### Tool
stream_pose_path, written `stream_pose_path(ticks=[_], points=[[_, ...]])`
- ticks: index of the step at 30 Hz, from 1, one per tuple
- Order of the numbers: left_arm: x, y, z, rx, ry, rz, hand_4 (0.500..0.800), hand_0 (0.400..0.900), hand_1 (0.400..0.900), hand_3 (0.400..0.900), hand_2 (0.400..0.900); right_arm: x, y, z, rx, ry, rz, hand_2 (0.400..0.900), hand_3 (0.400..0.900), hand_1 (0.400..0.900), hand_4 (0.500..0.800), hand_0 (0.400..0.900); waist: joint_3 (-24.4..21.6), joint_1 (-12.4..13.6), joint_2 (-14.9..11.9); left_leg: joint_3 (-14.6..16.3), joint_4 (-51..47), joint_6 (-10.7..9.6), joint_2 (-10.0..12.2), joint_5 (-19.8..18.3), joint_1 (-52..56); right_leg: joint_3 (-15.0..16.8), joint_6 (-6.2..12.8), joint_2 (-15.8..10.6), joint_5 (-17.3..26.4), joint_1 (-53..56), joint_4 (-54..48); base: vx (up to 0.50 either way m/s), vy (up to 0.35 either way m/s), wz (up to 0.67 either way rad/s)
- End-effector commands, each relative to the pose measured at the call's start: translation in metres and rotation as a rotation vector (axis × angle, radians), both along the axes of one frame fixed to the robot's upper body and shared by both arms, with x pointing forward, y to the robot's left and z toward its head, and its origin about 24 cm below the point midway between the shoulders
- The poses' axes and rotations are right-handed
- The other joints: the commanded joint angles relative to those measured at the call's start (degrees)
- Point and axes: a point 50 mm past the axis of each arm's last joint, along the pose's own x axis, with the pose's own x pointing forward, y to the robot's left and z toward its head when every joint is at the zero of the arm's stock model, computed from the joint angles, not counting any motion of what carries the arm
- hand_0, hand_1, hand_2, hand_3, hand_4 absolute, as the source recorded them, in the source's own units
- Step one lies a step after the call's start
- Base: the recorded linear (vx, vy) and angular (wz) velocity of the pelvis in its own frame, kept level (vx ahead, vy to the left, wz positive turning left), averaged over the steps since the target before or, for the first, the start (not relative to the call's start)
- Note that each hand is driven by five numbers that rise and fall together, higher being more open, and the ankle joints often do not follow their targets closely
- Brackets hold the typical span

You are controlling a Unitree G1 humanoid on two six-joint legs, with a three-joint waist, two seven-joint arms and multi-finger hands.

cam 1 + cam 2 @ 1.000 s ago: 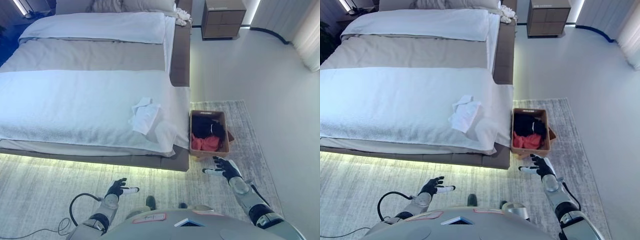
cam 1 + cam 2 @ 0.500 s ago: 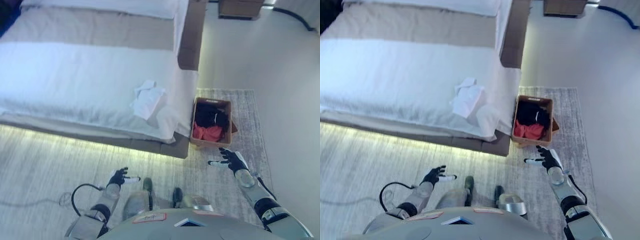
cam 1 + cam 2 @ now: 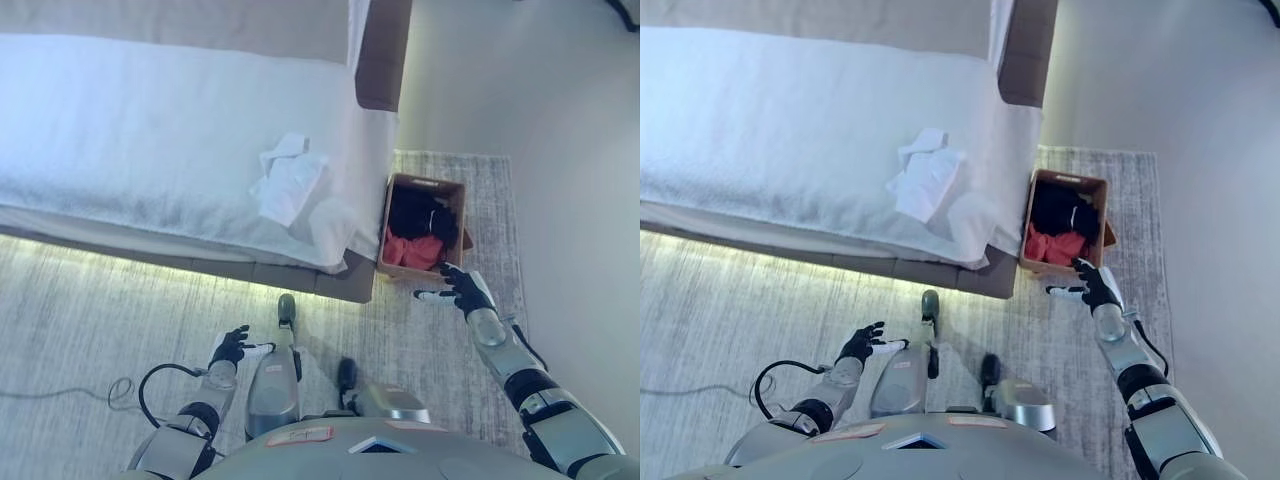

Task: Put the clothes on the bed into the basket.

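A crumpled white garment lies on the white bed near its right front corner. A brown basket stands on the rug beside that corner, holding black and red clothes. My right hand is open and empty, just in front of the basket's near edge. My left hand is open and empty, low over the rug at the lower left, well away from the bed.
A grey rug covers the floor in front of the bed and under the basket. Bare pale floor lies to the right. The bed's brown frame runs along its right side.
The camera has tilted down and closer: the bed and basket sit higher in view. My right hand now shows nearer the basket's front edge. Both hands stay open.
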Motion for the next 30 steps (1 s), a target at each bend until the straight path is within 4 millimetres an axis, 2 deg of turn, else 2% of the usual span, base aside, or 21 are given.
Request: stream_pose_path(ticks=[1,3,4,5,6,8,9,11,13,15,17,19,20,23,26,28,29,30], points=[[0.024,0.022,0.016,0.082,-0.109,-0.015,0.800,0.900,0.900,0.900,0.900,0.017,0.015,0.016,0.054,-0.145,0.035,0.900,0.900,0.900,0.800,0.900,-8.0,0.5,-4.7,2.5,-1.0,2.4,-3.9,3.3,-0.3,2.8,10.88,-10.9,-1.2,5.5,8.3,0.62,0.375,0.02],[0.027,0.026,0.018,0.100,-0.106,-0.048,0.800,0.900,0.900,0.900,0.900,0.011,0.020,0.009,0.065,-0.109,0.036,0.900,0.900,0.900,0.800,0.900,-8.3,0.3,-5.0,2.8,-1.0,4.4,-4.8,1.4,1.3,3.0,10.51,-11.8,3.2,-2.0,21.6,0.37,0.320,0.19],[0.033,0.027,0.022,0.104,-0.120,-0.054,0.800,0.900,0.900,0.900,0.900,0.015,0.024,0.009,0.078,-0.117,0.036,0.900,0.900,0.900,0.800,0.900,-7.8,-0.1,-5.3,2.6,-1.0,5.5,-5.8,0.5,1.8,3.5,10.54,-12.2,9.4,-6.5,29.3,0.18,0.308,0.22],[0.040,0.030,0.026,0.113,-0.142,-0.054,0.800,0.900,0.900,0.900,0.900,0.017,0.027,0.010,0.085,-0.126,0.040,0.900,0.900,0.900,0.800,0.900,-6.8,-0.3,-5.2,2.2,-1.0,6.3,-6.1,-0.2,2.3,3.2,10.29,-12.2,12.4,-9.8,36.4,0.16,0.332,0.24],[0.048,0.032,0.031,0.114,-0.167,-0.047,0.800,0.900,0.900,0.900,0.900,0.023,0.032,0.013,0.099,-0.144,0.042,0.900,0.900,0.900,0.800,0.900,-5.7,-0.8,-5.0,1.9,-1.0,7.1,-6.6,-1.1,3.3,2.1,9.89,-12.6,13.4,-13.5,42.1,0.16,0.304,0.10],[0.058,0.034,0.037,0.123,-0.193,-0.050,0.800,0.900,0.900,0.900,0.900,0.030,0.042,0.016,0.118,-0.168,0.047,0.900,0.900,0.900,0.800,0.900,-4.0,-1.1,-5.8,1.8,-1.0,7.6,-8.1,-4.2,6.1,-1.7,9.91,-15.6,12.2,-16.7,44.8,0.25,0.245,0.08],[0.063,0.035,0.040,0.131,-0.205,-0.053,0.800,0.900,0.900,0.900,0.900,0.036,0.045,0.020,0.117,-0.189,0.055,0.900,0.900,0.900,0.800,0.900,-3.1,-1.2,-6.0,1.6,-1.0,7.8,-8.4,-4.6,7.0,-2.6,9.77,-16.0,11.9,-17.5,43.3,0.22,0.145,0.03],[0.070,0.036,0.043,0.137,-0.219,-0.035,0.800,0.900,0.900,0.900,0.900,0.050,0.050,0.031,0.104,-0.241,0.072,0.900,0.900,0.900,0.800,0.900,-1.6,-0.9,-4.9,1.4,-1.0,7.5,-7.4,-5.1,7.7,-5.4,7.97,-15.1,6.8,-20.4,36.9,0.18,0.071,-0.01],[0.074,0.031,0.044,0.129,-0.230,-0.044,0.800,0.900,0.900,0.900,0.900,0.062,0.053,0.043,0.078,-0.291,0.103,0.900,0.900,0.900,0.800,0.900,-0.4,-0.7,-4.2,0.6,-1.0,7.0,-7.1,-5.5,8.7,-6.6,8.31,-15.4,5.1,-20.3,29.4,0.20,-0.009,0.08],[0.075,0.027,0.044,0.130,-0.239,-0.061,0.800,0.900,0.900,0.900,0.900,0.074,0.055,0.059,0.041,-0.357,0.127,0.900,0.900,0.900,0.800,0.900,-0.1,-0.5,-3.9,0.1,-1.0,6.0,-6.6,-6.1,8.6,-6.2,9.65,-16.0,6.7,-20.0,17.0,0.18,-0.087,0.10],[0.080,0.025,0.047,0.131,-0.259,-0.077,0.800,0.900,0.900,0.900,0.900,0.084,0.051,0.070,-0.015,-0.397,0.141,0.900,0.900,0.900,0.800,0.900,0.2,-0.7,-4.4,-0.6,-1.0,5.3,-6.5,-6.6,8.3,-3.2,11.88,-16.4,11.8,-22.0,7.9,0.16,-0.137,0.30],[0.082,0.025,0.048,0.137,-0.266,-0.072,0.800,0.900,0.900,0.900,0.900,0.092,0.055,0.085,-0.056,-0.454,0.180,0.900,0.900,0.900,0.800,0.900,0.4,-1.3,-5.1,-1.5,-1.0,4.8,-6.6,-6.8,8.4,0.8,13.16,-16.4,15.5,-23.2,5.4,0.18,-0.153,0.55],[0.086,0.024,0.051,0.146,-0.280,-0.080,0.800,0.900,0.900,0.900,0.900,0.091,0.052,0.088,-0.093,-0.470,0.182,0.900,0.900,0.900,0.800,0.900,0.3,-1.4,-5.5,-2.2,-1.0,4.6,-7.0,-7.0,8.3,0.9,13.34,-16.6,15.1,-21.7,3.5,0.15,-0.147,0.56],[0.087,0.019,0.050,0.143,-0.282,-0.093,0.800,0.900,0.900,0.900,0.900,0.106,0.048,0.107,-0.236,-0.510,0.248,0.900,0.900,0.900,0.800,0.900,-0.8,-0.9,-6.3,-3.5,-1.0,4.2,-7.3,-7.7,7.4,-1.0,14.03,-17.0,16.7,-20.7,1.0,0.16,-0.186,0.43],[0.084,0.009,0.046,0.117,-0.274,-0.103,0.800,0.900,0.900,0.900,0.900,0.121,0.043,0.129,-0.366,-0.540,0.302,0.900,0.900,0.900,0.800,0.900,-1.4,-0.6,-5.9,-5.4,-1.0,4.1,-6.3,-7.6,7.1,-2.4,13.22,-15.7,14.8,-19.8,2.0,0.17,-0.179,0.33],[0.083,0.001,0.043,0.098,-0.267,-0.124,0.800,0.900,0.900,0.900,0.900,0.132,0.048,0.142,-0.424,-0.556,0.354,0.900,0.900,0.900,0.800,0.900,-1.2,-0.6,-5.9,-6.3,-1.0,3.8,-5.7,-7.3,6.5,-2.8,12.79,-15.1,13.8,-20.0,2.6,0.08,-0.140,0.19],[0.085,-0.005,0.044,0.085,-0.274,-0.132,0.800,0.900,0.900,0.900,0.900,0.139,0.057,0.154,-0.443,-0.588,0.392,0.900,0.900,0.900,0.800,0.900,-1.0,-0.6,-6.1,-6.7,-1.0,3.6,-5.3,-7.1,5.9,-3.0,12.50,-14.6,13.3,-20.4,2.8,0.02,-0.128,0.11],[0.087,-0.010,0.044,0.076,-0.275,-0.135,0.800,0.900,0.900,0.900,0.900,0.141,0.059,0.156,-0.454,-0.592,0.405,0.900,0.900,0.900,0.800,0.900,-0.7,-0.6,-6.2,-6.9,-1.0,3.4,-5.0,-6.9,5.3,-3.1,12.30,-14.3,13.0,-20.7,2.9,0.01,-0.119,0.09]])
